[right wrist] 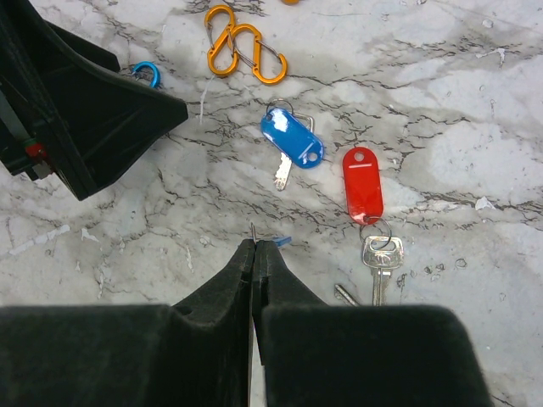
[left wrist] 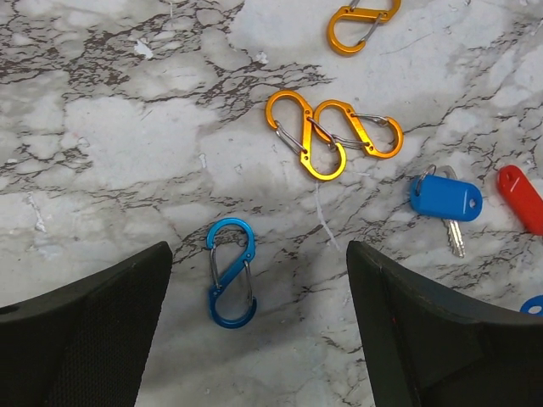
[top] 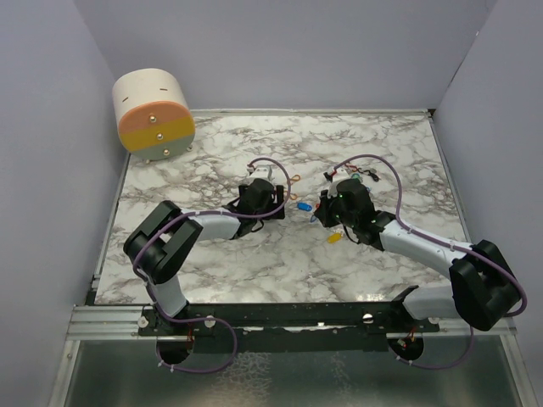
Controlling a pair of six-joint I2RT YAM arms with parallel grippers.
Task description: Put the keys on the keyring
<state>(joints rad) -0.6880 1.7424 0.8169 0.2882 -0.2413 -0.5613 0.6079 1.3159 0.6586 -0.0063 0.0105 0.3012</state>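
My left gripper [left wrist: 259, 251] hangs open over the marble, and a blue figure-eight clip [left wrist: 231, 273] lies flat between its fingers, nearer the left one. A blue-tagged key [left wrist: 445, 199] and a red tag [left wrist: 522, 197] lie to its right. My right gripper [right wrist: 254, 244] is shut, and a thin metal sliver [right wrist: 254, 230], seemingly the keyring's edge, pokes out of its tips with a small blue bit [right wrist: 282, 242] beside it. Ahead of it lie the blue-tagged key [right wrist: 293, 140] and a red-tagged key [right wrist: 365, 186] with its silver blade [right wrist: 380, 259]. A yellow key [top: 333, 238] lies beside the right arm.
Two linked orange clips [left wrist: 331, 131] and one more orange clip [left wrist: 361, 21] lie beyond the left gripper. A round cream and orange box [top: 153, 114] stands at the table's back left corner. Red and green pieces [top: 361, 175] lie behind the right gripper. The two grippers sit close together.
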